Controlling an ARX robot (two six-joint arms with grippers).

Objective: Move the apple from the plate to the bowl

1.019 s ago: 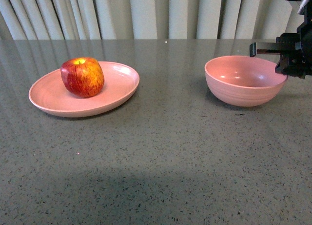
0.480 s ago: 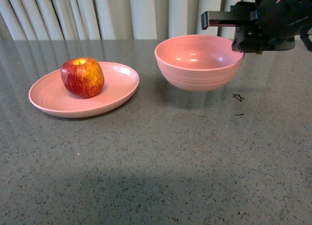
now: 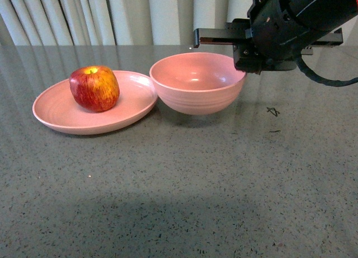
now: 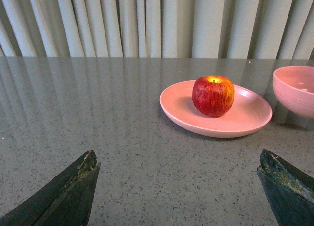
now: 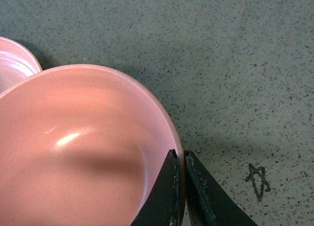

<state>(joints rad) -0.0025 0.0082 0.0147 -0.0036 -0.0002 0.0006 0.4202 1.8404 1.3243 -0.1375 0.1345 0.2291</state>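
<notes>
The right arm's jaws have carried the bowl (image 3: 197,81) leftward, to just beside the plate (image 3: 56,115).

Front camera looks across the speckled grey table (image 3: 179,202) toward pale curtains (image 3: 134,17). Left wrist camera, set low, shares both. Right wrist camera peers down at a slant, close above the deep pink bowl (image 5: 88,138).

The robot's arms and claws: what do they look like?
The right arm is bulky, glossy black, with a black cable looping beneath. The right gripper and left gripper both have dark, tapering wedge fingers with scuffed, worn edges.
</notes>
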